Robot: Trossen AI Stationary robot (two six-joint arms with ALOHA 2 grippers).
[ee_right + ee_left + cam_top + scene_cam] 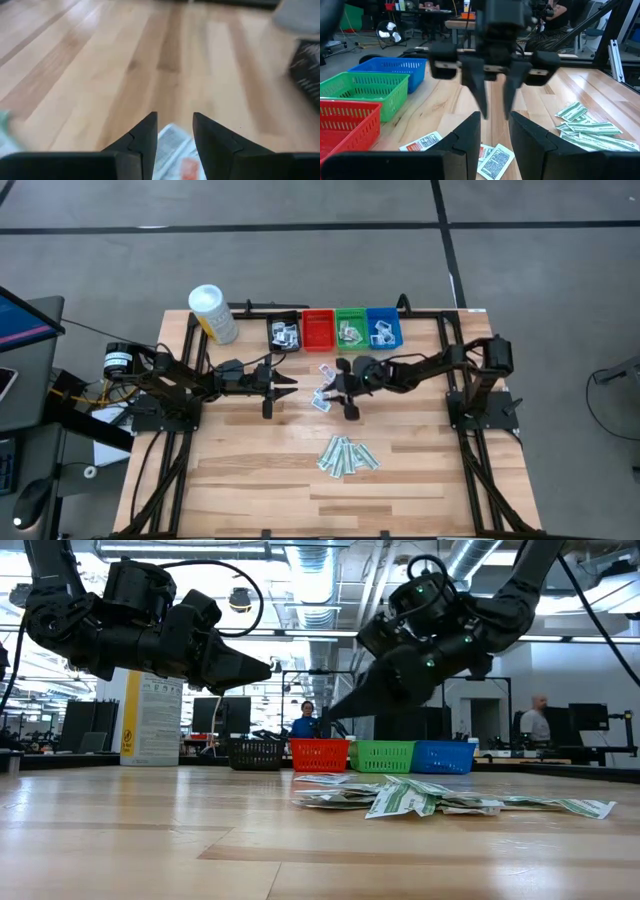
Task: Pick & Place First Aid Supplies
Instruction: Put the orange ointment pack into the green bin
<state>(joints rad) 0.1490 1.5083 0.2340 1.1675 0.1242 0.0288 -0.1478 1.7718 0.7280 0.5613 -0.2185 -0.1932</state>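
Both grippers hang above the table (250, 480) mid-board, tips facing each other: left gripper (288, 384) just in front of the black bin (284, 332), right gripper (338, 388) over the loose white packets (322, 398) in front of the red bin (318, 330). Both sets of fingers stand apart w/ a gap and nothing between them, so released, no grasp. Green strips (348, 456) lie piled nearer the front edge; more packets sit in the black, green (351, 328) & blue (384, 328) bins.

Overhead, table-level, two wrist views
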